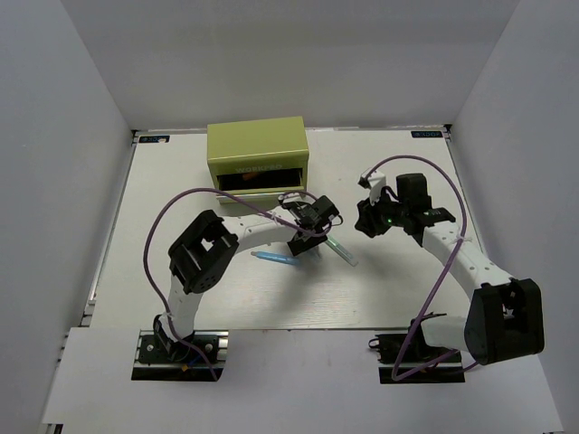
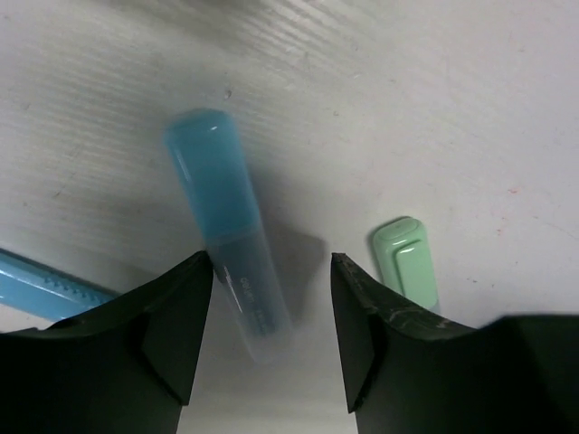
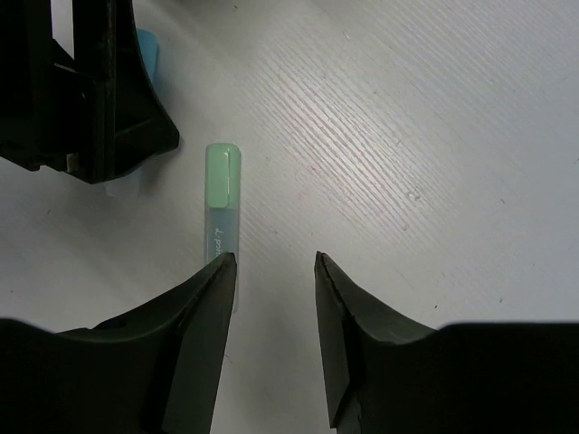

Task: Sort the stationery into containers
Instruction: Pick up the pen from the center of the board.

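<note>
Detail comes mostly from the wrist cameras. The left one shows the left gripper (image 2: 271, 271) spread wide, with a stubby light-blue translucent marker pen (image 2: 224, 217) lying on the white table (image 2: 434, 108) and its lower end running into the gap between the black fingers; contact cannot be told. A pale green capped marker (image 2: 407, 258) pokes out at 3 o'clock behind one finger, and a thin bright-blue pen (image 2: 41, 285) is cut off at 9 o'clock. From overhead, the light-blue marker is hidden beneath that gripper. The right gripper (image 3: 276, 271) is also parted, holding nothing, and the green marker's body slips behind its finger at 9 o'clock. The boxy olive-green metal tool chest (image 1: 258, 149) sits at the table's 12 o'clock; its dark front opening is hard to read.
</note>
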`<state>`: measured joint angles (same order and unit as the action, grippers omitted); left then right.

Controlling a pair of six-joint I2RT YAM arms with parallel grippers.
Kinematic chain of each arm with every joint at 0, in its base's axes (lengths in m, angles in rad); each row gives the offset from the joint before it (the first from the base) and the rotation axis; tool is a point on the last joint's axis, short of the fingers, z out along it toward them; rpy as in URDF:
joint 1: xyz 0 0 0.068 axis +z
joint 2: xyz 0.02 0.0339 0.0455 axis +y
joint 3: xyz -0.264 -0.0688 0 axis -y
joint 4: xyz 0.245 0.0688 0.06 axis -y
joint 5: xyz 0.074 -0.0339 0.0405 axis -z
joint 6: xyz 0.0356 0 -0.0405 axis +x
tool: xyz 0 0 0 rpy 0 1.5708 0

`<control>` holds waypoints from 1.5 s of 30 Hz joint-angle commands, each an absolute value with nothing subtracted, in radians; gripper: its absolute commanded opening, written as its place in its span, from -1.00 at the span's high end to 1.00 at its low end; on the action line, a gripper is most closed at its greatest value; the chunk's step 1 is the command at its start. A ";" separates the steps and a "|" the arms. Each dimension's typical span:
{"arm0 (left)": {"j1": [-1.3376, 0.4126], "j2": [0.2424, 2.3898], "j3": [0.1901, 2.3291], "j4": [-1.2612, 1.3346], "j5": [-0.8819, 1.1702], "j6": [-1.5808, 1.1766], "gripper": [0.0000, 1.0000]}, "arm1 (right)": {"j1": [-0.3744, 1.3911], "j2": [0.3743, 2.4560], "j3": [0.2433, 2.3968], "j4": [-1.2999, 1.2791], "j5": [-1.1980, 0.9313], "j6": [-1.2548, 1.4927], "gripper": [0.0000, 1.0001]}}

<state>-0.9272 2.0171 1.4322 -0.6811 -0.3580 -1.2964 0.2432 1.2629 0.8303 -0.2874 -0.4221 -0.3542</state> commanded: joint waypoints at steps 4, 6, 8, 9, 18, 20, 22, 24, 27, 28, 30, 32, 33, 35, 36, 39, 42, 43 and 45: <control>-0.933 2.036 1.482 -0.741 -0.426 -1.310 -0.14 | 0.226 1.230 0.815 -0.262 -0.449 -0.350 0.07; -0.933 2.036 1.482 -0.767 -0.426 -1.310 -0.11 | 0.226 1.232 0.815 -0.259 -0.453 -0.350 0.07; -0.933 2.045 1.482 -0.791 -0.417 -1.310 -0.09 | 0.221 1.232 0.816 -0.259 -0.457 -0.350 0.07; -0.933 2.045 1.482 -0.816 -0.417 -1.310 -0.09 | 0.219 1.232 0.818 -0.259 -0.456 -0.350 0.07; -0.951 2.054 1.430 -0.848 -0.408 -1.269 0.09 | 0.213 1.239 0.815 -0.250 -0.472 -0.348 0.07; -0.960 2.045 1.430 -0.835 -0.408 -1.244 0.20 | 0.213 1.241 0.811 -0.250 -0.472 -0.350 0.04; -0.960 2.045 1.420 -0.822 -0.408 -1.235 0.31 | 0.212 1.239 0.813 -0.258 -0.479 -0.356 0.00; -0.960 2.034 1.420 -0.789 -0.408 -1.194 0.49 | 0.215 1.238 0.811 -0.259 -0.486 -0.364 -0.08; -0.982 1.999 1.420 -0.749 -0.408 -1.125 0.59 | 0.210 1.236 0.811 -0.267 -0.491 -0.374 -0.11; -0.982 1.987 1.420 -0.715 -0.408 -1.105 0.59 | 0.212 1.238 0.811 -0.270 -0.497 -0.376 -0.11; -1.003 1.959 1.411 -0.661 -0.382 -1.016 0.64 | 0.212 1.235 0.810 -0.272 -0.497 -0.380 -0.13; -1.014 1.908 1.373 -0.550 -0.351 -0.938 0.71 | 0.213 1.236 0.810 -0.271 -0.499 -0.383 -0.13; -1.023 1.889 1.333 -0.510 -0.313 -0.867 0.78 | 0.212 1.236 0.810 -0.272 -0.500 -0.383 -0.13; -1.023 1.829 1.293 -0.415 -0.251 -0.780 0.85 | 0.213 1.239 0.811 -0.272 -0.502 -0.385 -0.13; -1.032 1.809 1.260 -0.385 -0.227 -0.752 0.88 | 0.213 1.241 0.815 -0.270 -0.502 -0.387 -0.13; -1.032 1.750 1.227 -0.351 -0.183 -0.692 0.93 | 0.212 1.239 0.815 -0.273 -0.502 -0.400 -0.13; -1.009 1.655 1.198 -0.313 -0.134 -0.597 0.93 | 0.209 1.238 0.819 -0.276 -0.497 -0.411 -0.13; -1.000 1.599 1.198 -0.304 -0.123 -0.539 0.93 | 0.210 1.238 0.821 -0.275 -0.497 -0.413 -0.13; -1.000 1.553 1.187 -0.295 -0.123 -0.468 0.87 | 0.209 1.243 0.821 -0.276 -0.500 -0.416 -0.13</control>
<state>-1.0149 1.6783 1.1942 -0.3775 -0.1692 -0.6350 0.2157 1.2591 0.8131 -0.2844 -0.4786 -0.3981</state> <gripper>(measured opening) 0.383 0.566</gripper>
